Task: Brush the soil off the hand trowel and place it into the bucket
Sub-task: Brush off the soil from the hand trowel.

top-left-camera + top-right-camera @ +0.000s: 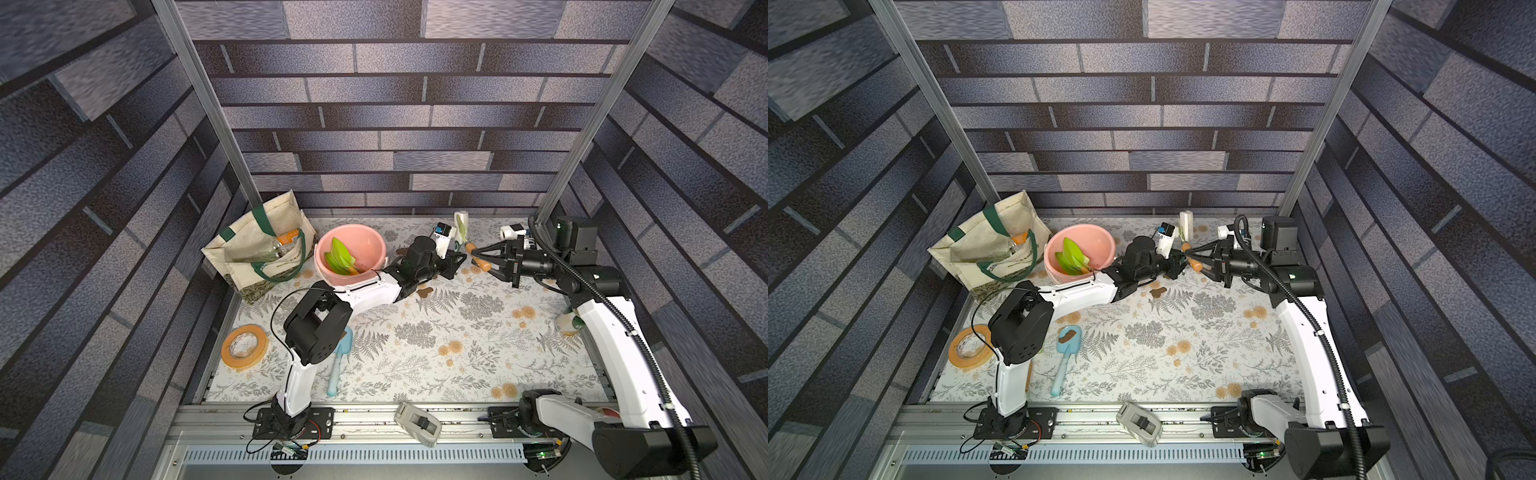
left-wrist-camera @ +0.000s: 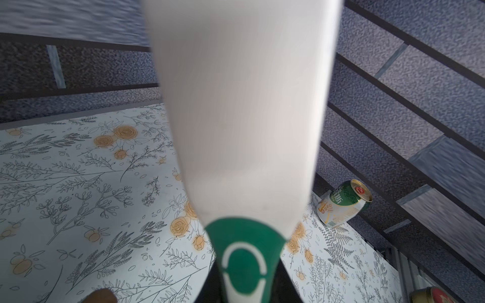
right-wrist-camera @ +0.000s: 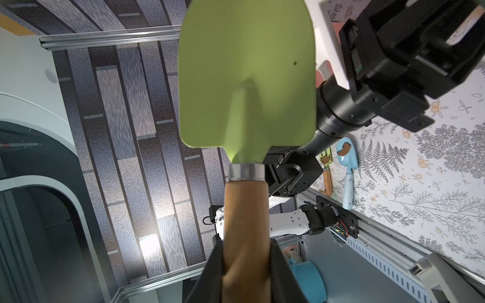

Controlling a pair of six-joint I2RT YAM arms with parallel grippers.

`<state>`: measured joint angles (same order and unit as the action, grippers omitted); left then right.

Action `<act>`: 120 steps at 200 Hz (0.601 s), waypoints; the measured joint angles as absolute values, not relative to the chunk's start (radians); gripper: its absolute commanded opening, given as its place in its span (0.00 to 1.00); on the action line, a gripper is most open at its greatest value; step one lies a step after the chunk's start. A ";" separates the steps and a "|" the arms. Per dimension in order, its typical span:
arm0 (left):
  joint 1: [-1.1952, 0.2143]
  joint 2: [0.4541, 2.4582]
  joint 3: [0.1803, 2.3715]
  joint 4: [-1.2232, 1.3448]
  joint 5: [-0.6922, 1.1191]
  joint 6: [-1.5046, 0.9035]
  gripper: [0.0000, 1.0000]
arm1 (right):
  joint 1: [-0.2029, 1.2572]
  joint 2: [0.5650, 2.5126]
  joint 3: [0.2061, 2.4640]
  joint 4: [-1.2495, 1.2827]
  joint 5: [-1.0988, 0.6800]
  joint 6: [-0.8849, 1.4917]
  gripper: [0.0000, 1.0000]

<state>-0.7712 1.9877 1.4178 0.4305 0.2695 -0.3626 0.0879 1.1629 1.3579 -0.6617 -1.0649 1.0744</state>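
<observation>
My right gripper (image 3: pixel 246 275) is shut on the wooden handle of a green hand trowel (image 3: pixel 246 78), held above the table at the back; only a tiny dark speck shows on this face of the blade. In both top views that handle (image 1: pixel 477 257) sits between the jaws. My left gripper (image 2: pixel 245 293) is shut on the green base of a white brush (image 2: pixel 241 105), whose head (image 1: pixel 461 224) stands against the trowel blade. Brown soil blobs (image 1: pixel 424 293) lie on the cloth below. The pink bucket (image 1: pixel 370 237) stands left of the grippers and holds green trowels (image 1: pixel 340 253).
A cream tote bag (image 1: pixel 259 245) stands at the back left, an orange tape roll (image 1: pixel 244 345) at the front left. A blue trowel (image 1: pixel 1064 361) carrying soil lies near the left arm. A can (image 2: pixel 341 204) lies by the right wall. A grey dispenser (image 1: pixel 417 423) sits on the front rail.
</observation>
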 measured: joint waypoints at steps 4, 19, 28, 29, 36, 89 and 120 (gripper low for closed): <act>-0.767 1.977 1.401 0.430 0.265 -0.363 0.00 | 0.090 1.174 1.380 -0.673 -1.061 1.067 0.02; -0.747 1.909 1.322 0.414 0.242 -0.358 0.00 | 0.103 1.225 1.473 -0.700 -1.044 1.021 0.02; -0.732 1.842 1.261 0.394 0.215 -0.353 0.00 | 0.117 1.264 1.546 -0.711 -1.027 0.986 0.02; -0.730 1.832 1.252 0.393 0.208 -0.352 0.00 | 0.119 1.267 1.552 -0.713 -1.025 0.984 0.02; -0.719 1.772 1.208 0.375 0.183 -0.347 0.00 | 0.138 1.299 1.608 -0.719 -1.012 0.963 0.02; -0.654 1.243 0.963 0.279 -0.043 -0.298 0.00 | 0.355 1.606 2.066 -0.779 -0.871 0.750 0.02; -0.612 0.989 0.862 0.163 -0.168 -0.271 0.00 | 0.477 1.815 2.296 -0.813 -0.710 0.622 0.02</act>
